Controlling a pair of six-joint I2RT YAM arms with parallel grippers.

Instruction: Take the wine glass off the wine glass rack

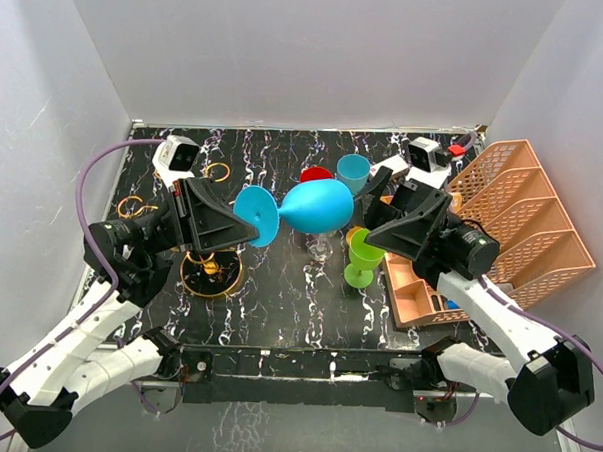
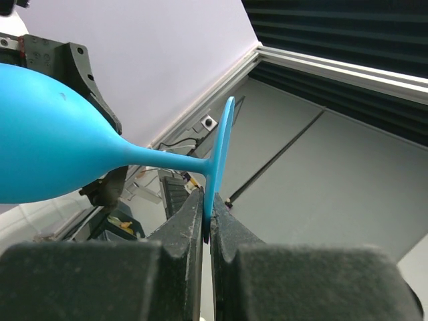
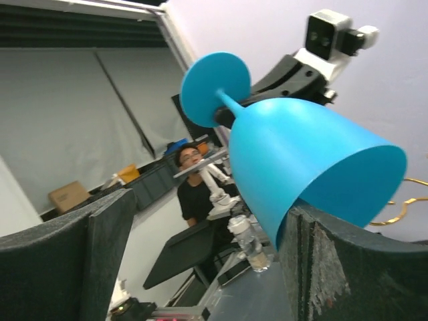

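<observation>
Our left claw pinches the wine glass by its foot, holding it sideways in midair, clear of the wine glass rack on the tabletop. Our right claw gapes wide around the bowl, probably to steady or take it.

wine glass rack left | wine glass centre | organiser right

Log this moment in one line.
left hand: shut on wine glass foot | wine glass: sideways, airborne, clear of rack | right hand: open at bowl rim
</observation>
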